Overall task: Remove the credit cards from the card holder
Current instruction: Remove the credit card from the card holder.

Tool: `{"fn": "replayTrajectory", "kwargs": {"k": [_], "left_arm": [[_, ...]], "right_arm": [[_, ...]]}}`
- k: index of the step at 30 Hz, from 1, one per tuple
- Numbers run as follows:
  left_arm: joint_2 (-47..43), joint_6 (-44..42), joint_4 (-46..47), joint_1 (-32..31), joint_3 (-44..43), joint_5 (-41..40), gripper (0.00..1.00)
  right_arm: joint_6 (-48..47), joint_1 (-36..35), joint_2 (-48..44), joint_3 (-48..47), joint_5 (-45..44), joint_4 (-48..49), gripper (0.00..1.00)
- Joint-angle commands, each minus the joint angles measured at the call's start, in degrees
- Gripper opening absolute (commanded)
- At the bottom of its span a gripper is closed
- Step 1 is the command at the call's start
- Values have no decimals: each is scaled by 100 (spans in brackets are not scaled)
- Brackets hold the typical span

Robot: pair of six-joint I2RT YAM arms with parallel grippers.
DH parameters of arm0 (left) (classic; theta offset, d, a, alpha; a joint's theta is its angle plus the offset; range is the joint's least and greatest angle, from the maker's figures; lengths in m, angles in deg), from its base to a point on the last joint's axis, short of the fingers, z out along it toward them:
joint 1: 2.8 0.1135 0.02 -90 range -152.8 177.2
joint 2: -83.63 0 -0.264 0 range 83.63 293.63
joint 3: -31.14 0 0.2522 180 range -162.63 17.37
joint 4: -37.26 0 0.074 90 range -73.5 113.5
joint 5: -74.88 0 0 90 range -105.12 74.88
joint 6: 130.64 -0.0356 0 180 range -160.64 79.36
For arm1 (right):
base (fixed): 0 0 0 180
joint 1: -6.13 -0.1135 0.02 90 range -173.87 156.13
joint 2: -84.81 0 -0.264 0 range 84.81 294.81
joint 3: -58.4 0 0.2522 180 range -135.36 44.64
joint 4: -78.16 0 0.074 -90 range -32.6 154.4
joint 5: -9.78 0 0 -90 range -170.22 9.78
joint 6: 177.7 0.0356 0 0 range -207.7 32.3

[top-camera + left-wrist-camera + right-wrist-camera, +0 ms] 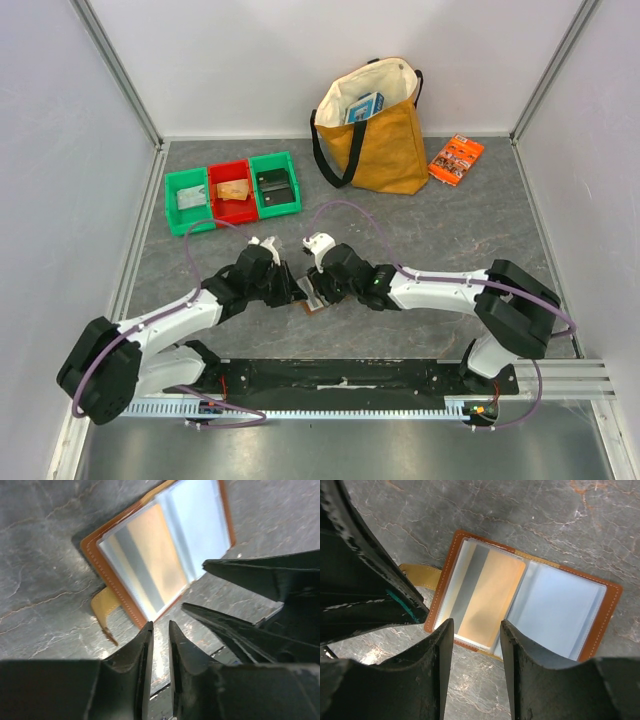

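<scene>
left gripper [160,626]: black tapered fingers almost together, only a thin slit. Tips sit at the stitched edge of the card holder [115,580]; can't tell if they pinch it.
right gripper [476,630]: glossy black jaws about half apart, straddling the holder's near edge, nothing clamped between them.
Holder lies open and flat on the table [470,230], a grey stone-look top with pale veins. It sits mid-front, right between the two grippers. Brown leather-like cover, light stitching round the rim, rounded corners, small tan tab [102,605] sticking out one side.
Inside are clear shiny sleeves. One shows a tan-brown card [492,597] with a grey band down one long side. The facing one shows a pale grey-blue panel [555,612], flat and rectangular; can't tell card from pocket.
Further back, three open plastic bins in a row: green bin [187,205], red bin [232,195], second green bin [275,185].
Beyond those, a mustard fabric tote [385,140], dark straps, upright, mouth open. Just beside it an orange printed packet [456,158] lies flat.
</scene>
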Motion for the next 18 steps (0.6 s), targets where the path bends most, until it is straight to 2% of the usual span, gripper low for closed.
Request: {"fn": "replayTrajectory", "kwargs": {"k": [1,4,9,18], "left_arm": [[308,229,527,-25,202,43,21],[528,246,509,-25,290,-168,15],[766,246,317,-42,360,-493,12],[740,334,272,-16,580,-696,6]], "right_arm": [[-156,-4,82,89,301,453,49],[-226,-21,161,80,389,506,49],[-437,-153,311,-16,126,401,51],[-587,-487,689,-306,-507,164,64]]}}
